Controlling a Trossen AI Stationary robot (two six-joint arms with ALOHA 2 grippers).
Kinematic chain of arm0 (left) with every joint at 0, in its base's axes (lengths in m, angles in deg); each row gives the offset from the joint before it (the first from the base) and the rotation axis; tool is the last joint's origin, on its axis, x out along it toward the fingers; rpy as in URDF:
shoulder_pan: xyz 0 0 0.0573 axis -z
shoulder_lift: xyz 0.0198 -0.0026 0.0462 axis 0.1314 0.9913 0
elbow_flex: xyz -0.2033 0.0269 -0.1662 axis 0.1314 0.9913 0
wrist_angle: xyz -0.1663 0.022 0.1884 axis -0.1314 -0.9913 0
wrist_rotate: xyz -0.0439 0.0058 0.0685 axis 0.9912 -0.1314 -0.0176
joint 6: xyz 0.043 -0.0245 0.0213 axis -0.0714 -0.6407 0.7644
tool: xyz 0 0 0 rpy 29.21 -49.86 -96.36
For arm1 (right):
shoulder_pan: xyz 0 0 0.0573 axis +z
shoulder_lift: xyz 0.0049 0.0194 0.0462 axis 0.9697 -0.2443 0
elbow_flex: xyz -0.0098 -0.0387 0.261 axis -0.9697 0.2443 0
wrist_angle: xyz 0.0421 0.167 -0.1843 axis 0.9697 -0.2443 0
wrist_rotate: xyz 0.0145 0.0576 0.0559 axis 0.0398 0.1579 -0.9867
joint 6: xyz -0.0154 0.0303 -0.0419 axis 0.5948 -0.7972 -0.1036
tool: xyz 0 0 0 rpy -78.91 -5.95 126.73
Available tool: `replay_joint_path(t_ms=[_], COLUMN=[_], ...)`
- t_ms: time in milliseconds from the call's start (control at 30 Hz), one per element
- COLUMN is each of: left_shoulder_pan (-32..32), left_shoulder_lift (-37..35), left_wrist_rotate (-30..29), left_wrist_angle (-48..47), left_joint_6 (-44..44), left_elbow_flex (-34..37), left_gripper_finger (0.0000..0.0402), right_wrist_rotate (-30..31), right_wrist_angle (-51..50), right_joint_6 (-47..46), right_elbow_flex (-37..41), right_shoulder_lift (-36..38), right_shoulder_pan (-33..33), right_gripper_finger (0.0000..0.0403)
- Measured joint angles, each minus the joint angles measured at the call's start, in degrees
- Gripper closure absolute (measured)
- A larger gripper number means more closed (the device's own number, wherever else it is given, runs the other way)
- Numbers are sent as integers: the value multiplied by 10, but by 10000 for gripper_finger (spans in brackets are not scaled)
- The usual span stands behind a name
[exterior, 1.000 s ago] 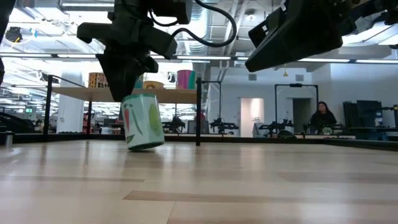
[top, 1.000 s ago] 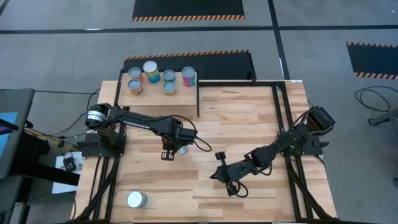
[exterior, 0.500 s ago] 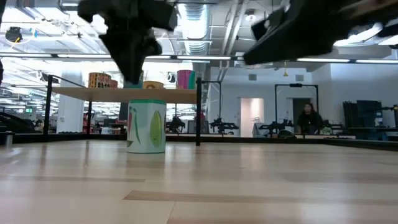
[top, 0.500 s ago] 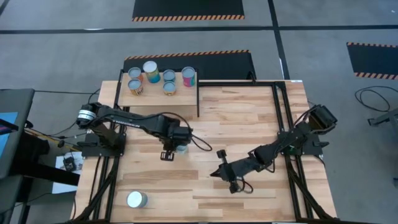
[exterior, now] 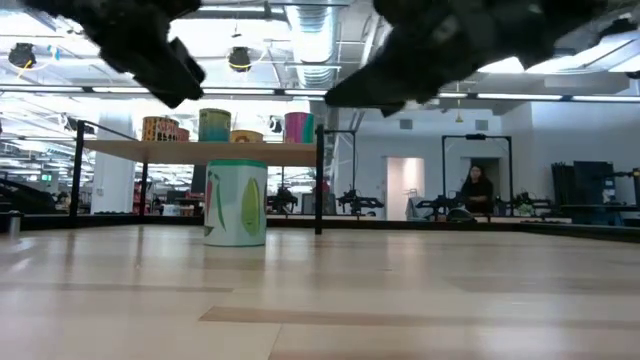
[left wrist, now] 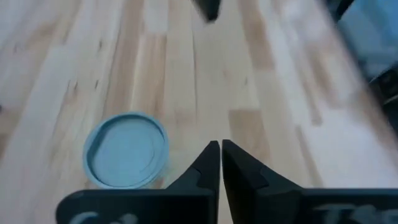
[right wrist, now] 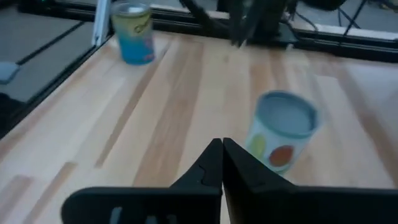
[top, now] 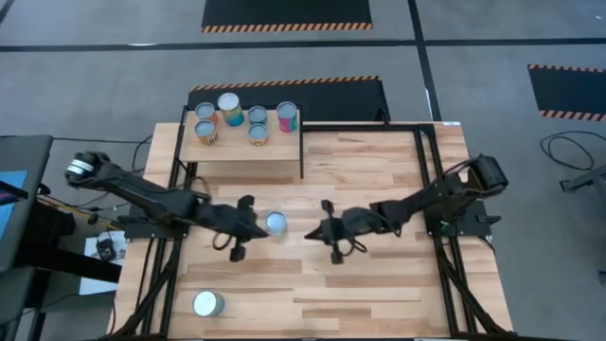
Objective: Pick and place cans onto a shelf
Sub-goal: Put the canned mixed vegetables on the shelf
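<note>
1. Since the earlier frames, the left gripper (top: 236, 248) has been drawn back off the green-labelled can (top: 276, 224), and the right gripper (top: 330, 248) has been swung in toward it.
2. The left gripper's fingers (left wrist: 210, 163) are seen pressed together, empty, just beside the can's blue top (left wrist: 127, 149).
3. The right gripper's fingers (right wrist: 214, 163) are likewise closed on nothing, pointed at the can from the opposite side.
4. The can is left upright on the table (top: 379, 180), between both grippers; a handover to the right arm is judged likely.
5. The shelf (top: 244, 152) already carries six cans (top: 230, 108); free wood is left along its near edge.
6. One more can (top: 208, 304) is standing near the table's front left corner, well apart.
</note>
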Motion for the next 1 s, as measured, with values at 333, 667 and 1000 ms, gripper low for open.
replay_joint_path(t_ms=[333, 667, 1000], left_shoulder_pan=[11, 11, 11], left_shoulder_lift=[-171, -244, -249], left_wrist_rotate=[-33, -71, -78], left_wrist_angle=[223, 227, 226], left_joint_6=[-11, 15, 3], left_elbow_flex=[205, 238, 254], left_gripper_finger=[401, 401, 401], right_wrist_rotate=[-40, -39, -3], right_wrist_angle=[-108, -294, -372], right_joint_6=[27, 70, 139], right_elbow_flex=[-109, -297, -377], right_shoulder_lift=[-28, -158, -216], right_shoulder_pan=[-55, -58, -74], right_gripper_finger=[290, 193, 220])
